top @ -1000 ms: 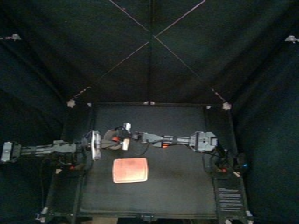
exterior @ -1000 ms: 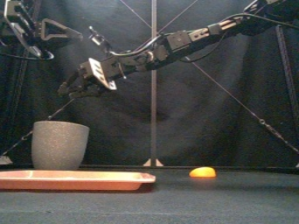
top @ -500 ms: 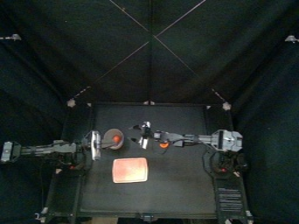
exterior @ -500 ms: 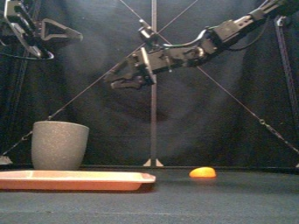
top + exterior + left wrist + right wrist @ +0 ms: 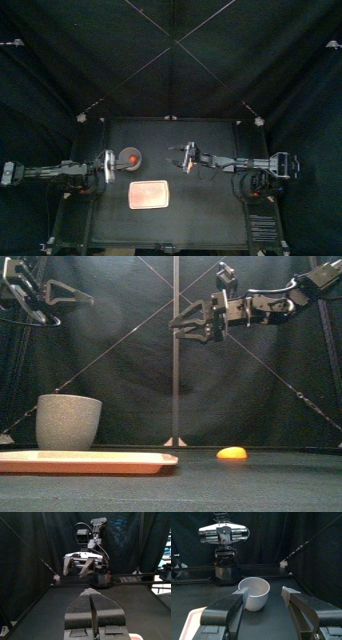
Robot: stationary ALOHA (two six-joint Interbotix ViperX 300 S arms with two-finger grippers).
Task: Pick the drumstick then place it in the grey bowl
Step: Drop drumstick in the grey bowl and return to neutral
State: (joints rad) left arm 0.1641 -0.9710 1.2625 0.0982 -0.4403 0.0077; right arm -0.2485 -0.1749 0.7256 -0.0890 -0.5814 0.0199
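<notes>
The grey speckled cup (image 5: 68, 421) stands upright at the left of the table, behind the pink tray (image 5: 87, 461). From above, something orange-red shows inside the cup (image 5: 132, 157); I cannot tell its shape. My right gripper (image 5: 194, 321) hangs high over the middle of the table, open and holding nothing. In the right wrist view its gripper (image 5: 264, 590) faces the cup (image 5: 254, 594) from a distance. My left gripper (image 5: 110, 165) rests shut at the left, beside the cup, its closed gripper (image 5: 93, 604) pointing across the table.
A small orange toy (image 5: 233, 453) lies on the table right of the middle, farther back than the tray. The pink tray (image 5: 148, 195) lies flat in front of the cup with nothing on it.
My right arm has drawn back from above the cup toward the right and risen a little, its gripper open throughout. The left arm has not moved.
</notes>
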